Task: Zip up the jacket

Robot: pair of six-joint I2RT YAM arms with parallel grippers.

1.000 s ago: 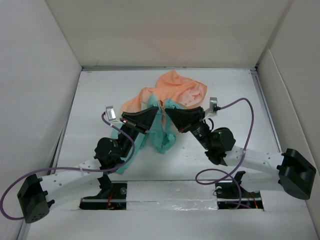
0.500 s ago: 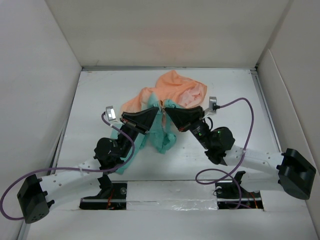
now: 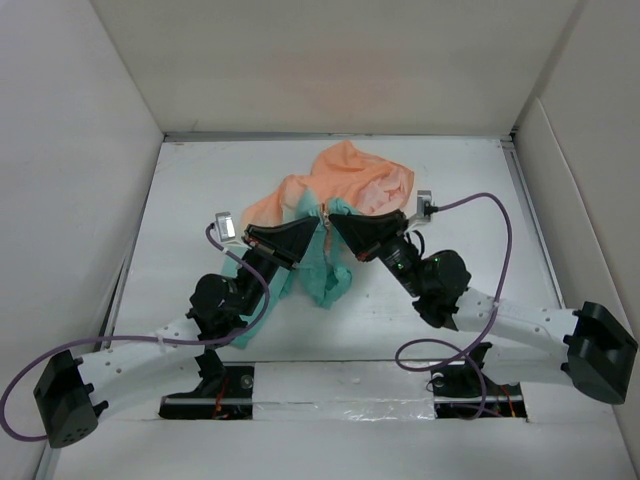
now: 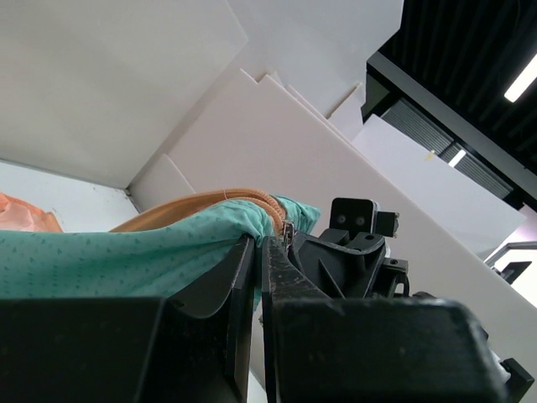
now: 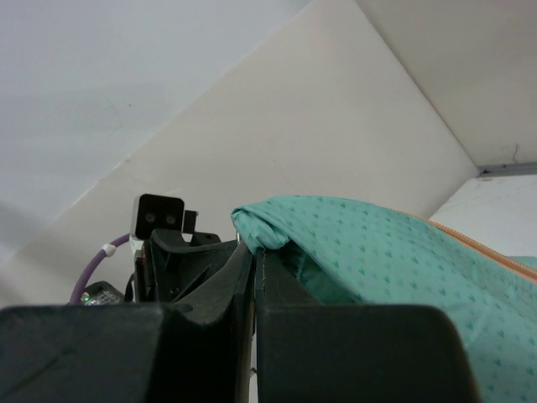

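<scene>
The left end effector (image 3: 309, 226) clamps the teal part of the jacket (image 3: 352, 180) beside its orange zipper (image 4: 243, 196), and the right end effector grips the zipper's pull tab.

White table (image 3: 200, 180), one garment on it.
Jacket (image 3: 350, 182) lies crumpled near the table centre: orange part toward the far wall, teal part bunched toward the near edge, orange zipper (image 3: 325, 213) between the teal halves. White panels (image 3: 330, 60) enclose left, back and right sides. Arm bases (image 3: 225, 385) at near edge.
</scene>
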